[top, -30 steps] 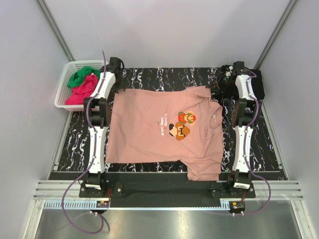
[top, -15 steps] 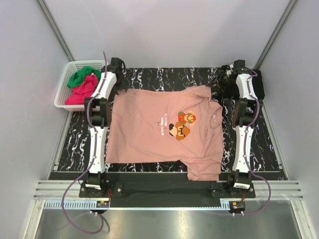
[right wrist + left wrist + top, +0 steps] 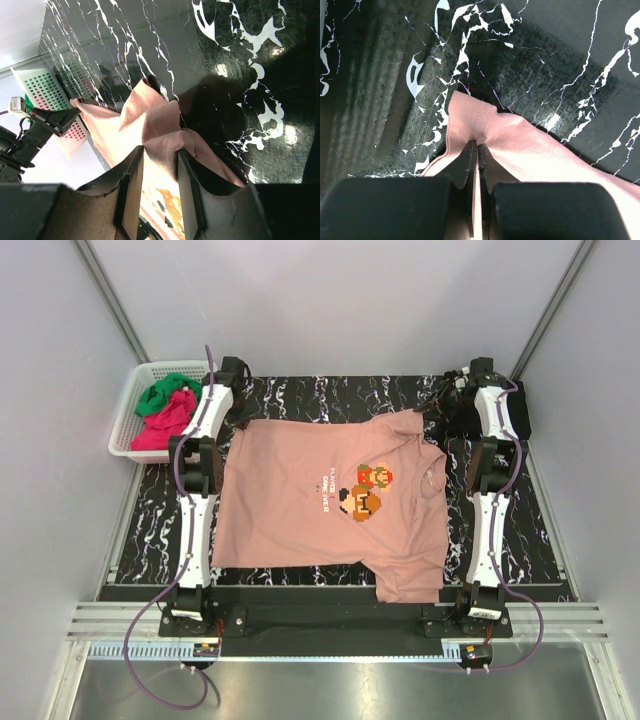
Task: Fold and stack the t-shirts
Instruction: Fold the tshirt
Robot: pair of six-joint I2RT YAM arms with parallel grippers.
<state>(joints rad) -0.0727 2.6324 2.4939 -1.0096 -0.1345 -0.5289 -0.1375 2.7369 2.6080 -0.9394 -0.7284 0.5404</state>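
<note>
At the table's far edge, the left gripper pinches one corner of the pink shirt lying flat mid-table, while the right gripper straddles the other, not yet clamped, so lifting now might drop that side, skewing the fold.

This is a robotics lab cell. Plain pale panels close in three sides, held by bare aluminium posts. The worktop is a black sheet with white marble veining. Two white robot arms, the left arm and the right arm, are bolted at its near edge by a metal rail with purple cables looping from their bases. The only household things are a pink t-shirt spread on the worktop and a white plastic basket of bunched clothes at its far left corner.
</note>
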